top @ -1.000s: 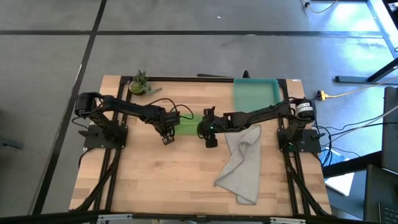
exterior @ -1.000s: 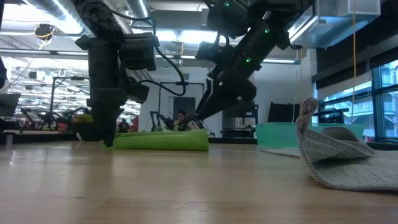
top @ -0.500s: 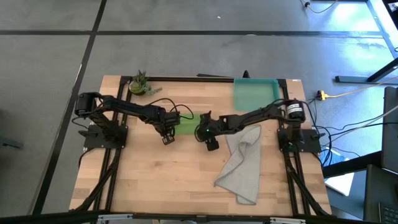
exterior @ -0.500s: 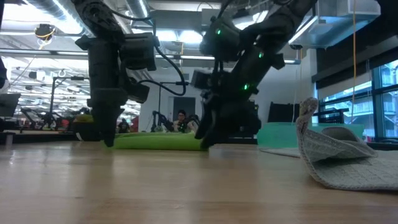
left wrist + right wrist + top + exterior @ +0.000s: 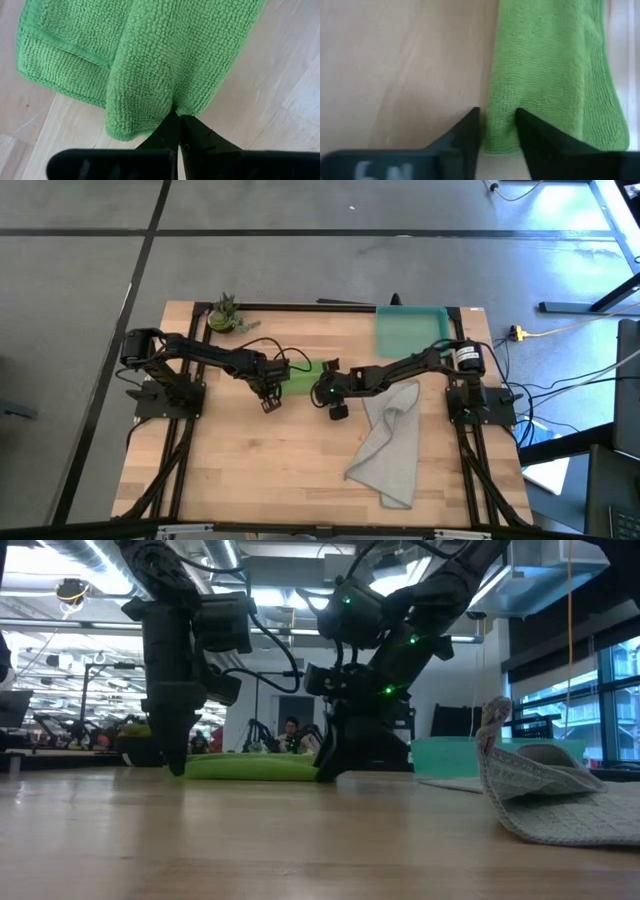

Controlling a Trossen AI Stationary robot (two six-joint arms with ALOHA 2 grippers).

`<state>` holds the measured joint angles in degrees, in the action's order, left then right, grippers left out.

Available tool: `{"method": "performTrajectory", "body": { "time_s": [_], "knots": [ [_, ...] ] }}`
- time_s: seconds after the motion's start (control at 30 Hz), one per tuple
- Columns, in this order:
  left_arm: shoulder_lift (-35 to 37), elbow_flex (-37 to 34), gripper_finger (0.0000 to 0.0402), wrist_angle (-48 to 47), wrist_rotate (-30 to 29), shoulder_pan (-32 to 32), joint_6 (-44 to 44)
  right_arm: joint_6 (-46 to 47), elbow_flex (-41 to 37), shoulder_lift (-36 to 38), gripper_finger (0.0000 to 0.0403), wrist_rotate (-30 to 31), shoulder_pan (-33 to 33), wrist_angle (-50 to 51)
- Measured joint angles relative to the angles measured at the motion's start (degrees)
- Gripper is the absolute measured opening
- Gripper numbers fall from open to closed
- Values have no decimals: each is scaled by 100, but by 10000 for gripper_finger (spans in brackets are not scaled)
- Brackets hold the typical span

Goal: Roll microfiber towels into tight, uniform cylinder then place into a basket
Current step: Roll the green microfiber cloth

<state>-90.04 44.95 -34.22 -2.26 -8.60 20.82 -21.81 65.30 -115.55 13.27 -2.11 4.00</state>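
Wooden table (image 5: 270,470) seen from above, with two dark robot arms reaching toward its middle from either side. Between them lies a lime green microfiber towel (image 5: 300,377), folded into a long flat band. In the low view this towel (image 5: 258,767) sits flat on the tabletop.

The left gripper (image 5: 268,398) is at the band's left end. Its wrist view shows its two fingers pressed fully together (image 5: 178,131), pinching a fold at the edge of the green towel (image 5: 145,55).

The right gripper (image 5: 328,393) is at the band's right end, pointing down at the table. Its wrist view shows its fingers (image 5: 470,132) partly apart, straddling the towel's edge, with a ridge of green cloth (image 5: 550,75) between them. Whether they are squeezing the cloth cannot be told.

A larger light grey microfiber towel (image 5: 393,442) lies crumpled on the right half of the table, apart from both grippers. In the low view one corner of it stands up in a peak (image 5: 545,795).

The teal-green basket (image 5: 410,330) sits at the far right corner of the table. A small potted plant (image 5: 224,316) stands at the far left corner.
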Motion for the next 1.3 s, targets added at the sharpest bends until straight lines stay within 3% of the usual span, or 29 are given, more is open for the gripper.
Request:
{"method": "performTrajectory", "body": {
  "time_s": [0.17, 0.23, 0.47, 0.7, 1.0, 1.3],
  "knots": [
    [0, 0, 0, 45, 1, 0, 0, 51, -9, -17, 25, 220, -55, 21],
    [0, 0, 0, 50, 1, 0, -9, 54, -9, -17, 12, 229, -63, 26],
    [0, 0, 0, 17, 72, 0, -294, 273, -3, -6, 7, -96, -216, 106],
    [6, 33, 0, -48, 503, 0, -492, 313, -2, 2, 6, -377, -293, 138],
    [11, 791, 0, -907, 472, -73, -637, 311, -9, -1, 6, -402, -293, 152],
    [20, 1322, 0, -1104, 500, -605, -567, 311, -11, -4, 6, -416, -291, 156]
  ]
}}
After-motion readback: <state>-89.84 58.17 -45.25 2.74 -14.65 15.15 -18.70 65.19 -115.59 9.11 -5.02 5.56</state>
